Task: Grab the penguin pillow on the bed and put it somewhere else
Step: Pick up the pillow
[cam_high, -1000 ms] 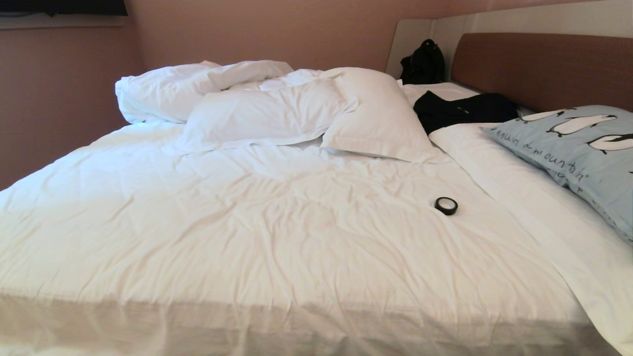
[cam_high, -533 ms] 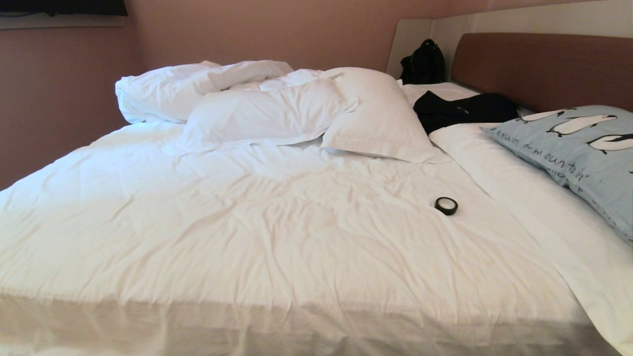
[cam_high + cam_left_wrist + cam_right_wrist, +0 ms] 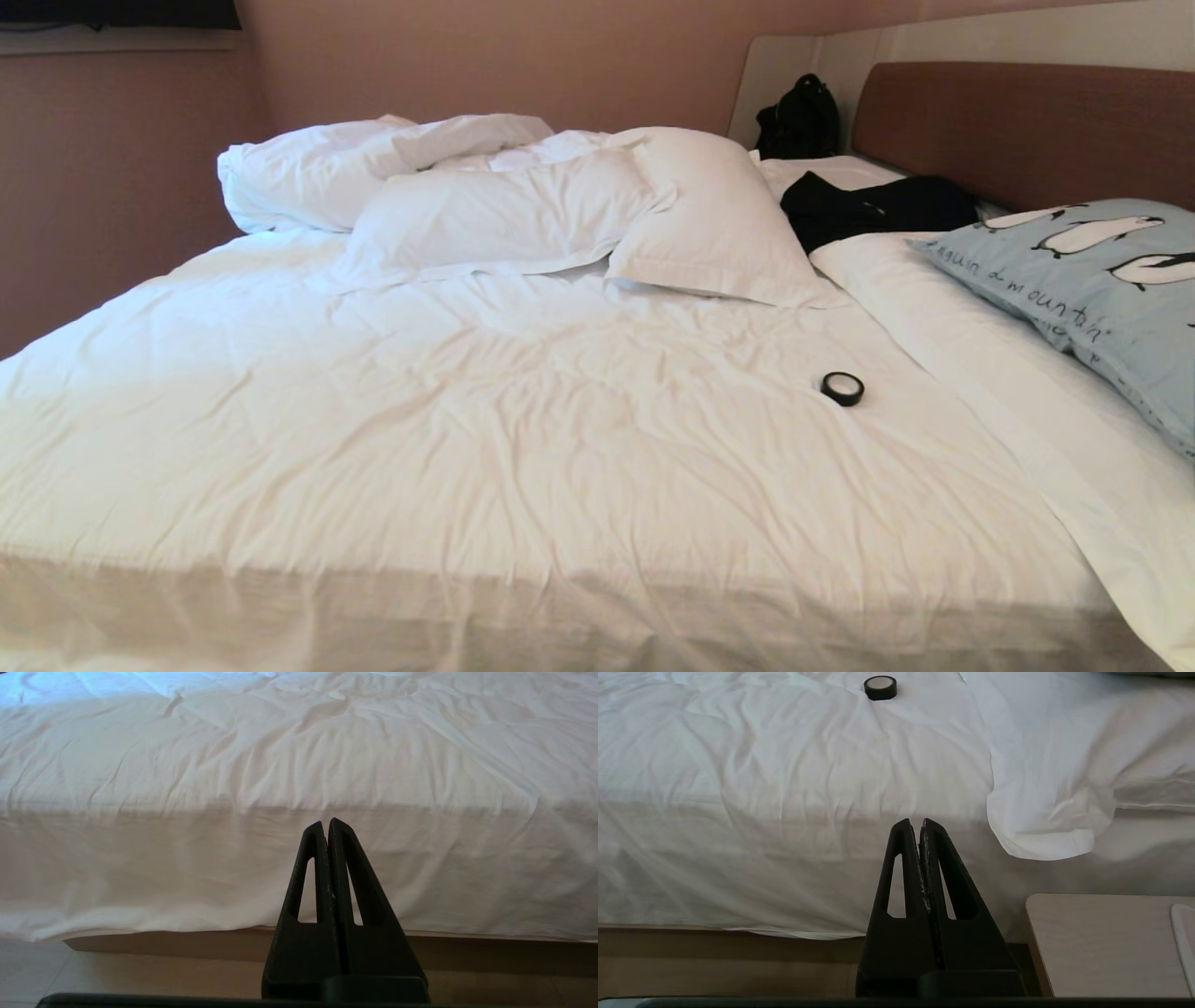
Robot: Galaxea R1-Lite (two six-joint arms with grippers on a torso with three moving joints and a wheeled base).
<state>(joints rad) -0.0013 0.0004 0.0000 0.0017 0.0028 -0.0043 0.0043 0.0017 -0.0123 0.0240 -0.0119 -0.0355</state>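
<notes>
penguin pillow [image 3: 1092,289] lies at the right side of the bed [image 3: 523,448], near the brown headboard [image 3: 1027,131], resting on a white pillow. both arms hang low at the bed's near edge: left hand [image 3: 325,828] and right hand [image 3: 914,828], each pressed closed and empty. to start well, the right hand should open wide, reach over and pinch a near corner (soft fabric slips), avoiding the tape roll [image 3: 842,388].

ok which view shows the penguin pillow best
The head view: the penguin pillow lies at the right edge of the bed by the headboard, penguins and writing visible, though partly cut off. The left wrist view shows none of it. The right wrist view shows at most a sliver at its upper corner, too little to tell.
</notes>
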